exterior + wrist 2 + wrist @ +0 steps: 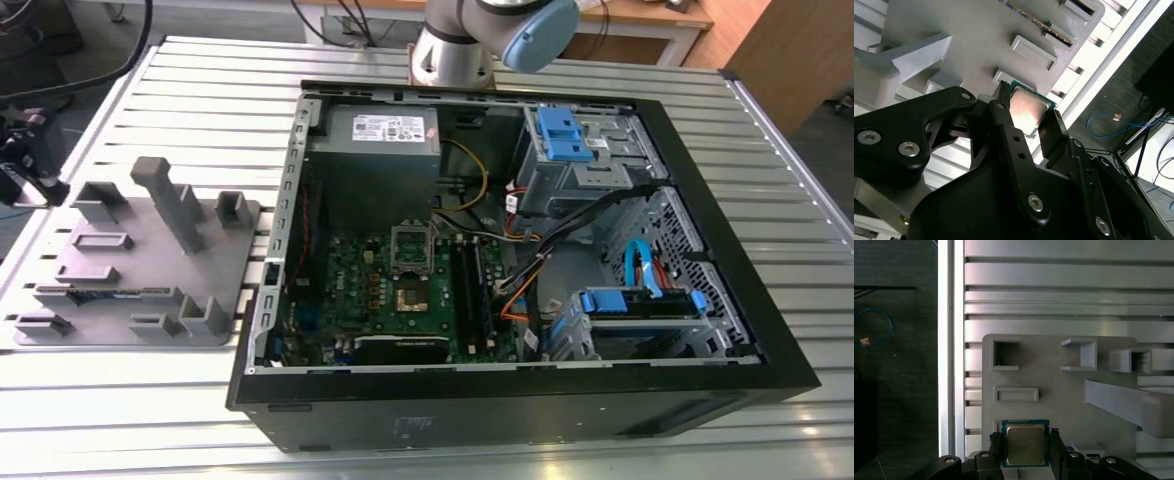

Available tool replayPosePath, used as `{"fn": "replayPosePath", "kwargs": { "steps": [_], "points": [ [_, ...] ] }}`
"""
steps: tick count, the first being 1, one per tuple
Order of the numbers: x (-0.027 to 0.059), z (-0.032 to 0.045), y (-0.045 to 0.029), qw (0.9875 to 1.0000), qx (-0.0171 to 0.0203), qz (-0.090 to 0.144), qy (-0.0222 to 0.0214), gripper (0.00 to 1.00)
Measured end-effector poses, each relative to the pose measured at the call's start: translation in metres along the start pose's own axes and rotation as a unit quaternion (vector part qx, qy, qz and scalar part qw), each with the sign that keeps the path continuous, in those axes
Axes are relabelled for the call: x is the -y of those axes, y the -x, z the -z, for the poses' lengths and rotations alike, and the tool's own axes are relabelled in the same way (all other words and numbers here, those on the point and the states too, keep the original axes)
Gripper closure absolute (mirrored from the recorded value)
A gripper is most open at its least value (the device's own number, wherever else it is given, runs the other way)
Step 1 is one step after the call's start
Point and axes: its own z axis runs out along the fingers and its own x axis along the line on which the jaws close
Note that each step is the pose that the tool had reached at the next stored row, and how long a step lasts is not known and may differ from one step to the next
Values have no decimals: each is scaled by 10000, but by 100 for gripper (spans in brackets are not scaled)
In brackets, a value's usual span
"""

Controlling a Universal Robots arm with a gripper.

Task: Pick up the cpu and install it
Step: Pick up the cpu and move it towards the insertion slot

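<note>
Cpu look: the cpu (1025, 444) is a flat square chip with a dull silver metal lid on a thin green board. In the second wrist view the lid (1026, 107) catches a warm glare.
Cpu place: between the gripper's fingers, at the edge of the grey fixture plate (1054, 400) that lies near the table's rim. It is lifted, not resting.
Jaws: the gripper (1025, 436) is closed narrowly on the cpu, with one black finger (996, 445) against each opposite side.
First wrist view: looks straight down on the lid, the plate's square pockets and a long slanted post.
Second wrist view: looks along the gripper (1029, 107) from behind its black linkage, the fingers (1004, 115) framing the chip.
Exterior view: the fixture plate (160, 270) sits to the exterior view's left of an open black computer case (534, 400) with a green motherboard (400, 290). The arm (461, 50) rises at the far side.
Surface: a ribbed aluminium table (200, 80).
Room: a dark floor (894, 365) beside the table with a blue cable (879, 322), and a wooden bench (641, 15) far off.
</note>
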Motion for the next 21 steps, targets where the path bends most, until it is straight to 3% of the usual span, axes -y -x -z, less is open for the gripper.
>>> {"fn": "replayPosePath", "kwargs": {
  "steps": [21],
  "points": [
    [-3, 296, 13, 10000, 0, 0, 0, 53]
  ]
}}
